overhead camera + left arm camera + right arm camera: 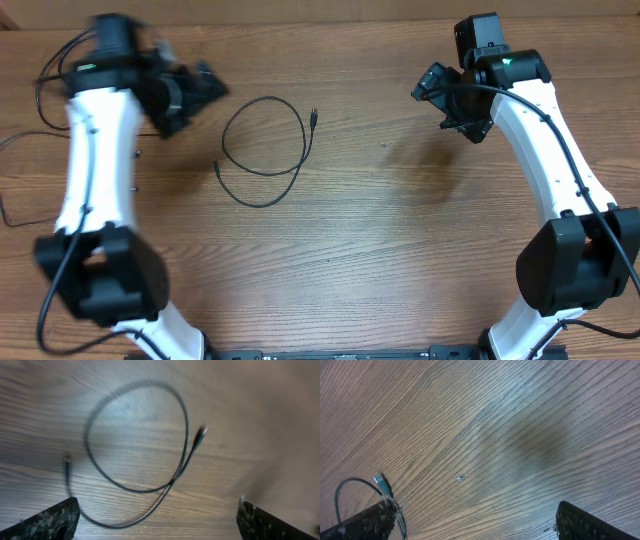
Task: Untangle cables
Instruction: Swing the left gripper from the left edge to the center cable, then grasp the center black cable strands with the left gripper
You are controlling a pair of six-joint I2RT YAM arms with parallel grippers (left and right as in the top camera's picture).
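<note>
A single thin black cable [265, 150] lies on the wooden table [400, 230] in one loose loop, its ends crossing. One plug end [314, 114] points to the back and the other end [217, 165] lies at the left. My left gripper [205, 95] hovers just left of the loop, open and holding nothing. In the left wrist view the cable [140, 489] and its plug [200, 435] lie ahead of the open left gripper [157, 522]. My right gripper [440, 105] is open well to the right of the loop. In the right wrist view the plug [381, 482] shows beside the left finger of the right gripper [475, 522].
Thin black wires [20, 140] trail along the table's left edge behind the left arm [95, 170]. The right arm [560, 160] curves along the right side. The cable loop lies between the two grippers.
</note>
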